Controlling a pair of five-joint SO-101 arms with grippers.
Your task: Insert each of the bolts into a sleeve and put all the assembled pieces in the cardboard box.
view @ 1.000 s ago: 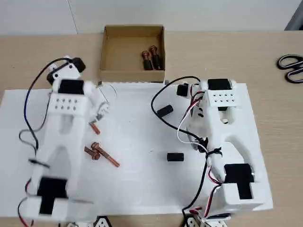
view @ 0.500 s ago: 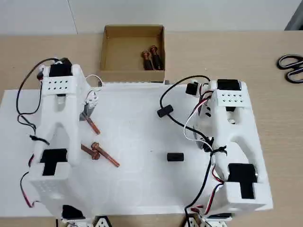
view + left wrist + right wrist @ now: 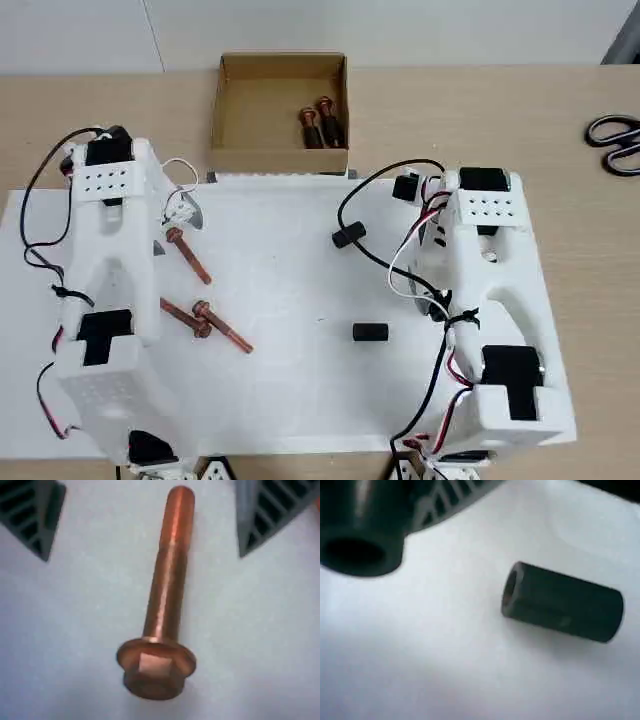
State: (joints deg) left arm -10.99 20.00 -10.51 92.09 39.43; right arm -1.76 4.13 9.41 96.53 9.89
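Bolt (image 3: pixel 188 255): copper-coloured, with a flanged hex head.

High view. The bolt is laid flat on the white sheet (image 3: pixel 290 390), its head just beside the left gripper (image 3: pixel 178 222). Two further bolts (image 3: pixel 225 330) are crossed nearer the arm bases. Two black sleeves (image 3: pixel 370 331) are left loose between the arms. Two assembled pieces (image 3: pixel 320 122) are lodged in the cardboard box (image 3: pixel 232 105).

Left wrist view. The bolt (image 3: pixel 167 580) is framed by the left gripper (image 3: pixel 144 555), whose jaws are spread wide and nothing is touched. The step is judged to be pick-up of this bolt. The shank would best be pinched squarely, just behind the flange. The tip is then left free for insertion, and the round shank is not rolled aside.

Right wrist view. A held sleeve (image 3: pixel 360 550), its bore exposed, appears to be pinched in the right gripper (image 3: pixel 395 515). A loose sleeve (image 3: pixel 562 602) is laid on the sheet, apart from it.
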